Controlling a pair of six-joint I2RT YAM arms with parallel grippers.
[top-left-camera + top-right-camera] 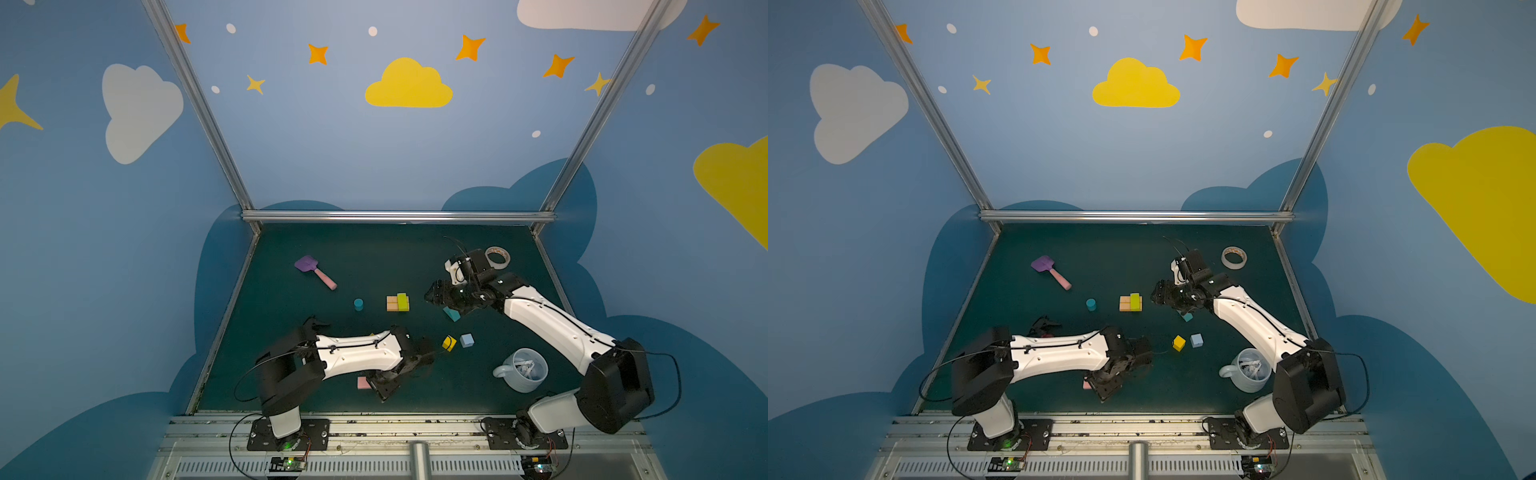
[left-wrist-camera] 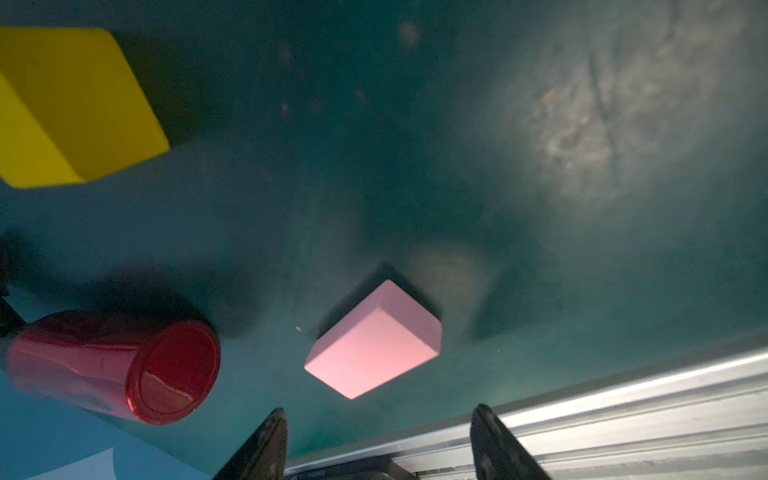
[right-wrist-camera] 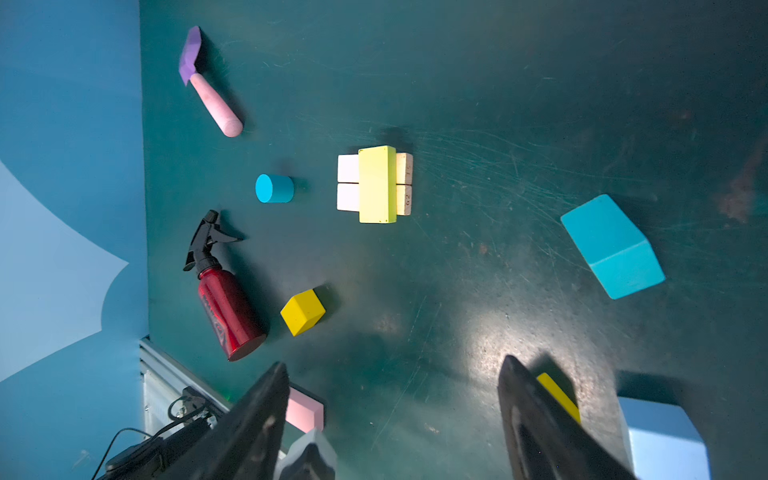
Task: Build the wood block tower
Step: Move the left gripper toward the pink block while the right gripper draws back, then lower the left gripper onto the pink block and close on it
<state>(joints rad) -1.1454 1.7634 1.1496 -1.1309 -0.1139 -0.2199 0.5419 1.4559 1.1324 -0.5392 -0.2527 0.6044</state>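
The left gripper (image 2: 378,449) is spread wide and holds nothing. In the left wrist view the pink slab (image 2: 374,340) lies flat on the green mat (image 2: 540,249), just ahead of the gap between the fingers and clear of both. It sits near the table's front rail, with the red spray bottle (image 2: 112,365) lying on its side nearby and one yellow cube (image 2: 75,108) farther off.

The right gripper (image 3: 395,415) is also spread and empty, held above bare mat. In both top views it hangs to the right of the tower (image 1: 397,302), apart from it. So far the tower is only two tan bars (image 3: 347,183) laid side by side with the lime slab (image 3: 377,184) across them.

The teal house-shape (image 3: 613,245) lies on its side by the right gripper, outside its fingers. The teal cylinder (image 1: 358,304) stands left of the tower. A second yellow cube (image 1: 449,343) and the pale-blue cube (image 1: 467,340) sit side by side nearer the front. The purple spatula (image 1: 316,272), mug (image 1: 525,370) and tape roll (image 1: 497,257) lie farther out.
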